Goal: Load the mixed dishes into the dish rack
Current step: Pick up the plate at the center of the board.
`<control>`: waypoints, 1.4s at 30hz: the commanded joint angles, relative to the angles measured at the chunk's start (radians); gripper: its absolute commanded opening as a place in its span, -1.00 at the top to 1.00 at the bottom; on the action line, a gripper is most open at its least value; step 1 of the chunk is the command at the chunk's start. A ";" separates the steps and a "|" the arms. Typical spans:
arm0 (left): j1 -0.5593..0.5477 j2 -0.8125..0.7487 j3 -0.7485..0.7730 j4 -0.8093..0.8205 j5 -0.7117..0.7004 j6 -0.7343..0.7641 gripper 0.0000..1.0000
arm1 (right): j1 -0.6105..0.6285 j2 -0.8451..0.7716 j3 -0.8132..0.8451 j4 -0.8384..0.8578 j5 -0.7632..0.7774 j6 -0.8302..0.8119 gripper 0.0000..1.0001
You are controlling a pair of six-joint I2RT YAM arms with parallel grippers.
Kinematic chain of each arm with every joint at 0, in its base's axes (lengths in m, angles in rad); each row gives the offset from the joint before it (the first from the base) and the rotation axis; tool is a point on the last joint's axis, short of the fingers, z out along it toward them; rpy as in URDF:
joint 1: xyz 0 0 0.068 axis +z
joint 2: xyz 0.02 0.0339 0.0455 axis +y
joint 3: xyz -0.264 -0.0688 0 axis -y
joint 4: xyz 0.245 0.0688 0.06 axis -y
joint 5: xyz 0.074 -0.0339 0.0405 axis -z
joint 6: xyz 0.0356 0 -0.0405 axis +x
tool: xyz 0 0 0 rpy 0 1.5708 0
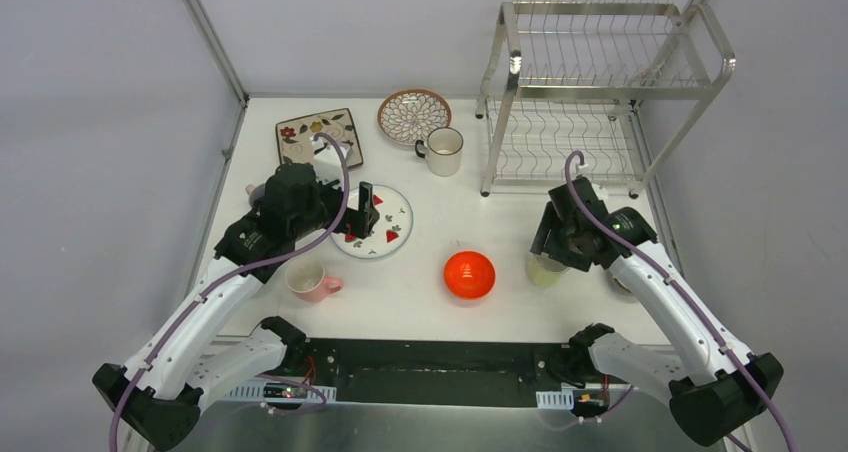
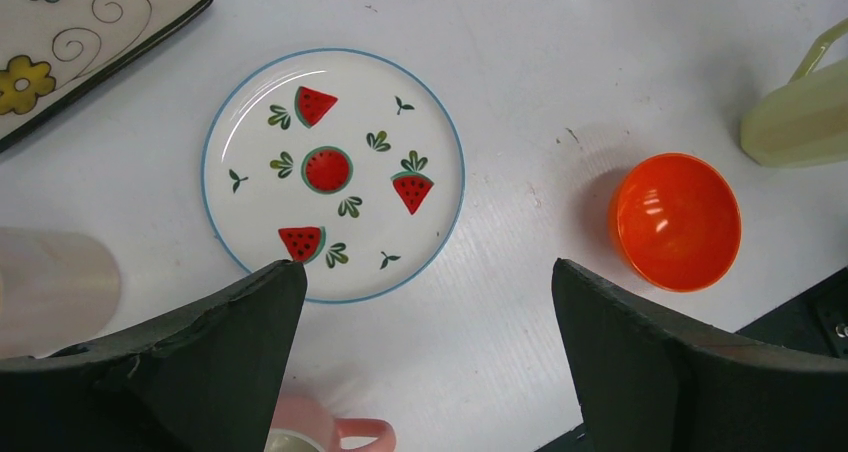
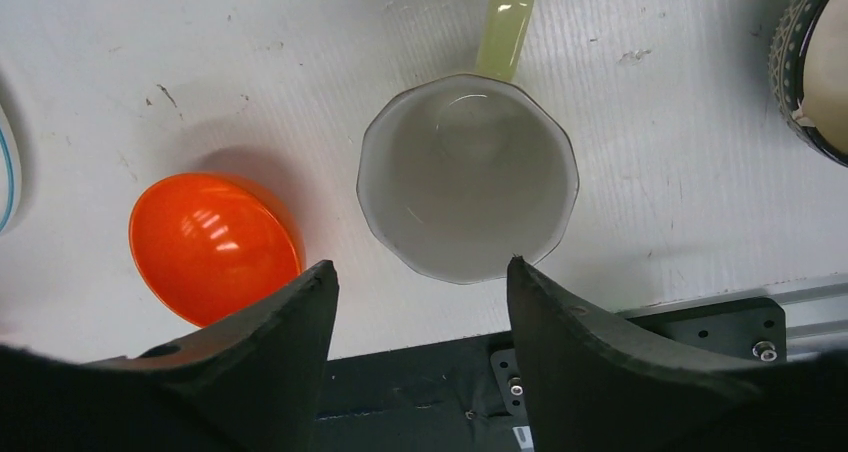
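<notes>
the right gripper [image 3: 415,272] hangs over the pale yellow-green handled cup [image 3: 470,172], its jaws partly apart and gripping nothing i can see; one fingertip sits over the cup's near rim, the other just outside its wall. the cup stands upright close to the near edge of the white desk [image 1: 450,202], toward the right side, between the glossy red-orange bowl [image 3: 210,247] and a dark bowl with a patterned rim [image 3: 795,72], its handle on the side away from the fingers. the step in hand looks like picking up this cup: straddle one wall squarely, bite below the lip, and keep off the handle. the red-orange bowl lies near the outside finger, so sideways slack is small there; straight up looks free. the tall silver wire dish rack [image 1: 600,90] stands at the far right corner, with bare desk between it and the cup. the left gripper [image 2: 425,272] hovers wide open and empty above the round white plate with red fruit slices [image 2: 335,172], left of centre.
</notes>
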 commanded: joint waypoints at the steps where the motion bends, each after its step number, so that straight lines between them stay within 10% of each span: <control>1: -0.003 -0.010 -0.024 0.012 -0.017 0.021 -0.97 | -0.002 -0.031 0.022 -0.008 0.042 -0.002 -0.27; 27: -0.003 -0.016 -0.033 0.015 0.002 0.011 -0.97 | -0.163 -0.040 -0.119 0.071 0.061 0.004 -0.03; 42: -0.003 -0.003 -0.030 0.013 -0.013 0.017 -0.95 | -0.164 -0.027 0.085 -0.028 0.004 -0.059 -0.03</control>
